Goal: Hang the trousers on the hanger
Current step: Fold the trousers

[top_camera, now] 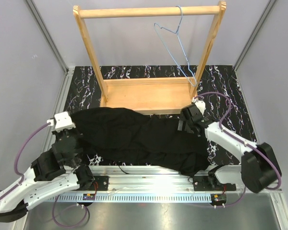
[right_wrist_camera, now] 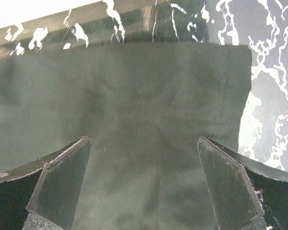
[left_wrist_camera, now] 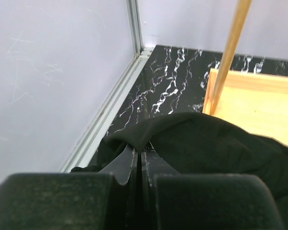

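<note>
Top cam first: the trousers [top_camera: 134, 139] lay in a long crumpled heap across the table [top_camera: 86, 81], just in front of the rack [top_camera: 149, 12], and nowhere near being hung. The hanger [top_camera: 175, 45] dangled by its hook from the rack's top rail, off to the right and well apart from the cloth. My left gripper [top_camera: 78, 127] sat at the left end of the heap and the right gripper [top_camera: 187, 122] at the right end, near the rack's foot.

Left wrist cam: the fingers [left_wrist_camera: 129, 165] were pressed together with a fold of black cloth bunched up right at the tips. I read that as a pinch on the trousers, though how deep the bite went I couldn't tell.

Right wrist cam: jaws spread wide, flat cloth [right_wrist_camera: 134, 86] filling the space between and below them, and the hem edge visible against the marble on the right. Nothing gripped on that side yet.

So I'd call this the grasping step, one end held and the other not. Next move, as I saw it: lower the right gripper and close on that end. After that comes lifting both ends together so the floppy thing doesn't sag, then carrying it up to the hanger.
</note>
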`<state>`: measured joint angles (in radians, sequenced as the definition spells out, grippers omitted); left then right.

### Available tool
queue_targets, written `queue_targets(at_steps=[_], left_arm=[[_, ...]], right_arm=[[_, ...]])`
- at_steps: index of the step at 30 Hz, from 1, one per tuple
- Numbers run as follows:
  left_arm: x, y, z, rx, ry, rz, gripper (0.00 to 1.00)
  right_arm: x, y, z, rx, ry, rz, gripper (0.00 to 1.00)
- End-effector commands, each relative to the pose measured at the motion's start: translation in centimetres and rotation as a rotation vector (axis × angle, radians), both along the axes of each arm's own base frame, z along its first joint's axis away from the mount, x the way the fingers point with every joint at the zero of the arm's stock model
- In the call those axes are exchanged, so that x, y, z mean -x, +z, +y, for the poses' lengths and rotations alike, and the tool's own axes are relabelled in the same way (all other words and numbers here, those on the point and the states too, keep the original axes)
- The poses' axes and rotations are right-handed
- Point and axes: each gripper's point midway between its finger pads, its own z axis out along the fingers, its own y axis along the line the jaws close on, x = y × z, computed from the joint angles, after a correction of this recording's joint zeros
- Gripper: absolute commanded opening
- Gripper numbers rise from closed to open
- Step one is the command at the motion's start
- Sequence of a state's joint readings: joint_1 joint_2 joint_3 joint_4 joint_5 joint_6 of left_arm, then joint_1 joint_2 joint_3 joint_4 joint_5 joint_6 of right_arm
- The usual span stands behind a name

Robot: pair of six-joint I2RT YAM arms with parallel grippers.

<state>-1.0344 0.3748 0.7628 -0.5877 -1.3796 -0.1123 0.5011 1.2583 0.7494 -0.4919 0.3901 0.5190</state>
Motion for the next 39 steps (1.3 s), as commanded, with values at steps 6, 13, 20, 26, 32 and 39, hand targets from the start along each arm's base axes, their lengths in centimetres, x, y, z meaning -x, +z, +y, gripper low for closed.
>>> queue_targets(at_steps=[6,13,20,26,32,39], left_arm=[[2.1,1.2,4.1,0.201,0.075,-0.138,0.0],[1.1,1.3,2.1,0.153,0.017,-0.109,0.0],[-0.1,0.9,-0.4,0.089,-0.036,-0.053,0.0],[-0.2,0.9,-0.4,0.089,-0.032,-0.049,0.0],[-0.1,0.8,-0.5,0.092,-0.035,-0.05,0.0],[-0.1,0.8,-0.2,0.088,-0.02,-0.051,0.0]], right_arm=[[-4.9,0.5,-1.1,0.044,-0.143,-0.045,1.0],[-6.5,-0.1,-5.2,-0.031,-0.24,-0.03,1.0],[-7.9,-2.3,-4.8,0.005,-0.171,0.033,1.0],[-8.8,-4.3,-4.1,-0.029,-0.15,0.107,1.0],[-8.6,-6.4,-3.0,-0.114,-0.117,0.175,0.71],[-7.7,-5.6,-3.3,-0.138,-0.134,0.179,0.0]])
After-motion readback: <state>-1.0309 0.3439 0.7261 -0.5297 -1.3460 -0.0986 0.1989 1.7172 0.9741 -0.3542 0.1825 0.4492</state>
